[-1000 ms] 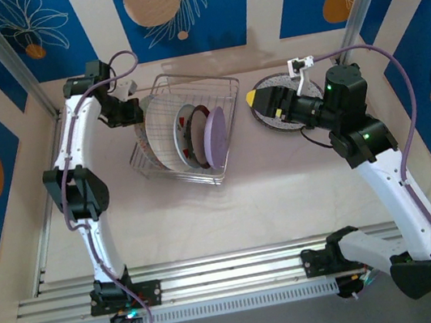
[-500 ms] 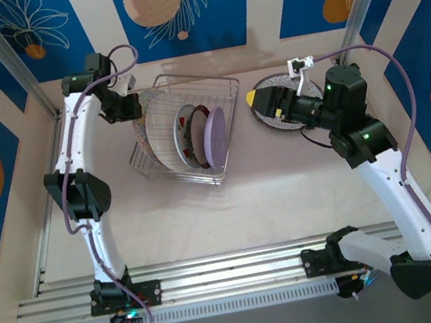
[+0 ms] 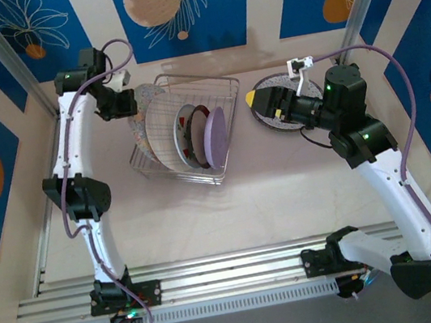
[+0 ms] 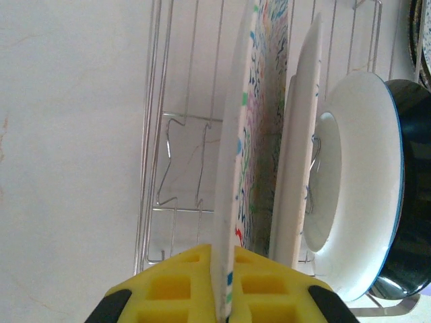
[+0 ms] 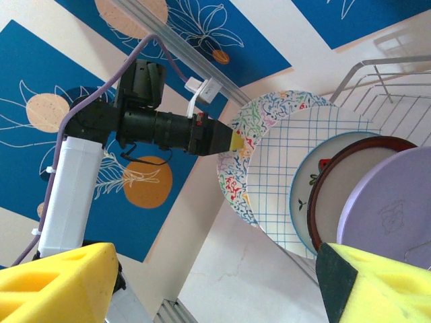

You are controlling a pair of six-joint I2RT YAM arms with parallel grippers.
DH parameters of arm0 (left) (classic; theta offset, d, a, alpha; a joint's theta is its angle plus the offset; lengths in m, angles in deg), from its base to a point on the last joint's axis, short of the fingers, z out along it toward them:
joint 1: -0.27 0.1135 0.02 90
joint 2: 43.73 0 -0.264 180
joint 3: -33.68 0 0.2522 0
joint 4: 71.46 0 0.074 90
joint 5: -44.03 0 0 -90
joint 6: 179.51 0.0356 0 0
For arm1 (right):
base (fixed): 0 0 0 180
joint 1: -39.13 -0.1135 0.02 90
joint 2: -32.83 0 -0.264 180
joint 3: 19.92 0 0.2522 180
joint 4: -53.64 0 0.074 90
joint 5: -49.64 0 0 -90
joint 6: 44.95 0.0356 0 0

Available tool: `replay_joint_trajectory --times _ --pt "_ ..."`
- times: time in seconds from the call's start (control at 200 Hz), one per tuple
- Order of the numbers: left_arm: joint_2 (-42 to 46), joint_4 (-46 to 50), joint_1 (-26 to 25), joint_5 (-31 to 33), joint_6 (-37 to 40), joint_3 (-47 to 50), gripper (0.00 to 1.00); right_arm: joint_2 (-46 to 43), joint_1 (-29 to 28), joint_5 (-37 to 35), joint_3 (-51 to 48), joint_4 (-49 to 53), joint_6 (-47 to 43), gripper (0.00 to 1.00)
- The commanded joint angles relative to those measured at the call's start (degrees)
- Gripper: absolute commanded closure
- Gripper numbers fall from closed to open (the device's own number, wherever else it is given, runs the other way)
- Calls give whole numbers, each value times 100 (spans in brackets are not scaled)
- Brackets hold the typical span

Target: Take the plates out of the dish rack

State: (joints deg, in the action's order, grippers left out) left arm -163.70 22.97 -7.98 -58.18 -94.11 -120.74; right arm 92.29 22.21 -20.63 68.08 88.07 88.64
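The dish rack (image 3: 199, 78) of silver wire stands at the back left of the table. Upright in it are a white plate with grid lines (image 3: 166, 136), a small strawberry plate (image 3: 188, 126), a dark-rimmed plate (image 3: 199, 138) and a lilac plate (image 3: 216, 137). My left gripper (image 3: 126, 102) is shut on the rim of a plate with coloured squiggles (image 4: 234, 195) at the rack's left end; its yellow pads (image 4: 182, 282) pinch the edge. A speckled plate (image 3: 275, 125) lies flat on the table to the right, and my right gripper (image 3: 260, 105) hovers open over it.
Blue patterned walls close in the back and both sides. Two slanted metal posts (image 3: 7, 59) stand in the back corners. In the right wrist view the left arm (image 5: 161, 128) holds the squiggle plate (image 5: 250, 158) beside the grid plate (image 5: 303, 168).
My left gripper has risen a little with the squiggle plate's rim in it, lifting that plate beside the others. The right arm has stayed still.
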Motion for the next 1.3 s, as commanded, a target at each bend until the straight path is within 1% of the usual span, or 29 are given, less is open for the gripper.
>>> replay_joint_trajectory --times 0.0,0.15,0.315,0.43,0.72,1.09,1.295 --pt "317 213 61 205 -111 -208 100 -31 -30 22 47 -1 50 22" --pt "483 273 147 421 -137 -232 100 -53 -40 49 63 7 70 21" --pt "767 261 204 878 -173 -229 100 -93 -47 79 47 25 94 21" --pt "979 203 308 977 -214 -227 100 -113 -48 93 60 25 137 22" --pt "1491 78 735 796 -389 -184 100 -162 -74 110 38 -10 213 21" --pt "2202 -355 1346 526 -864 373 100 -260 -116 -12 -110 -54 352 21" --pt "2486 -635 1572 454 -1203 694 100 -293 -152 -100 -154 -23 420 18"
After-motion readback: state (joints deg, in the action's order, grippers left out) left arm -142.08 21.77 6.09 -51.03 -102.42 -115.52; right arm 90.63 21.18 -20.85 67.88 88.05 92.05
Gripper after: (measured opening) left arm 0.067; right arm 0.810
